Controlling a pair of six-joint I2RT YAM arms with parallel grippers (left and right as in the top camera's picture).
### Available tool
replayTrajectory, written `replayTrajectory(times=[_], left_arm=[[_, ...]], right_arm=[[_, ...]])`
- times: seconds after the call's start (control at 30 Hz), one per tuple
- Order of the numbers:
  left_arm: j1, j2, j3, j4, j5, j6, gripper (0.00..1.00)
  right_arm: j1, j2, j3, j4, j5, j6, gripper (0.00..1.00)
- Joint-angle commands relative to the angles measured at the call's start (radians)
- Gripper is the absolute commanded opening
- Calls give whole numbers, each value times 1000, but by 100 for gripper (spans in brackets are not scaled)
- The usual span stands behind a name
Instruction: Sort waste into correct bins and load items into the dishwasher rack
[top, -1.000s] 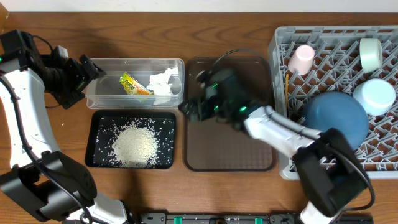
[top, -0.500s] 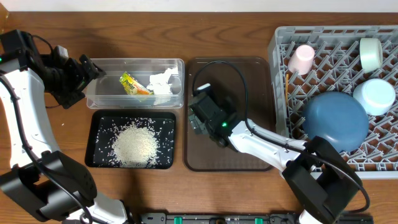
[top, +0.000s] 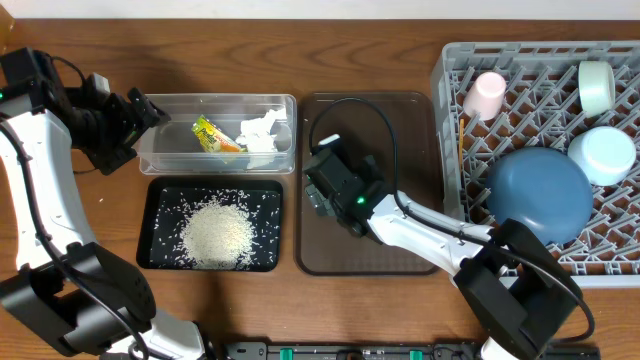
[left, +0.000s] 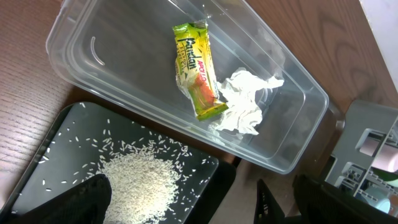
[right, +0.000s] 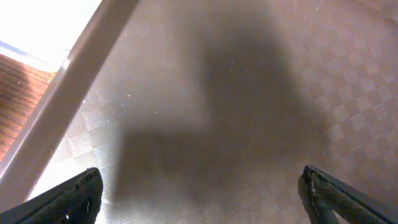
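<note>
1. The snack wrapper (top: 212, 135) and the crumpled tissue (top: 262, 132) lie in the clear tub (top: 165, 150). The wrapper sits mid-tub and the tissue touches its orange end, toward the tub's right end.
2. The rice (top: 215, 232) is heaped in the middle of the black tray (top: 158, 200), with stray grains scattered around the heap. This tray sits just in front of the tub.
3. In the grey rack (top: 449, 150) at the right of the bench (top: 100, 200), the pink cup (top: 487, 94) stands in the far-left corner. The mint bowl (top: 597, 86) is on edge near the far-right corner, and the white and light-blue bowl (top: 603, 152) is below it. The dark blue plate (top: 543, 193) leans in the middle.
4. The brown serving tray (top: 400, 240) lies between the tub and the rack, with nothing on it.
5. The right claw (right: 199, 199) hangs low over the brown tray's left part, its fingers spread wide and gripping nothing.
6. The left claw (left: 186, 211) hovers just beside the tub's left end, fingers apart and empty.
</note>
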Motion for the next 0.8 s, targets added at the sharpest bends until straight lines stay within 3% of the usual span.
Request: replayTrajectory(times=[0.0, 0.77], left_arm=[[3, -16, 22, -4, 1, 6, 96], [3, -16, 22, -4, 1, 6, 96]], right_arm=[[1, 0, 2, 0, 16, -9, 99], [-12, -2, 2, -14, 10, -9, 99]])
